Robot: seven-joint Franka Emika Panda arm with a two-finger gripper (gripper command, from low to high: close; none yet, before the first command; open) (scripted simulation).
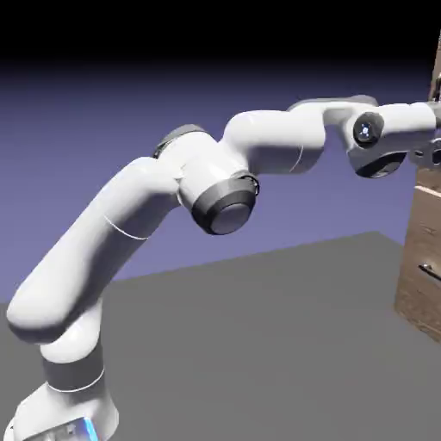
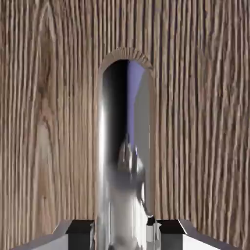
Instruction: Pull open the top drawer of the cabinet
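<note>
Although the reach toward the tall brown wood-grain cabinet (image 1: 422,250) appears finished, the pull itself cannot be judged as begun from these pictures. In the exterior view the white jointed arm (image 1: 172,207) is stretched from the lower left to the picture's right edge, where the hand meets the cabinet's upper part; the brown wood-grain top drawer (image 2: 49,122) is largely cut off by that edge there, so whether it stands proud of the carcass cannot be told. In the hand view the drawer front fills the picture, and its shiny metallic bar handle (image 2: 122,161) is seen running down the middle, passing between the two grey finger tips of the two-finger gripper (image 2: 124,229). The tips are set just beside the bar on either side, narrowly apart, and seem to be closed on it, though contact cannot be confirmed. What is left, by this judgement, is the whole backward draw of the drawer.
</note>
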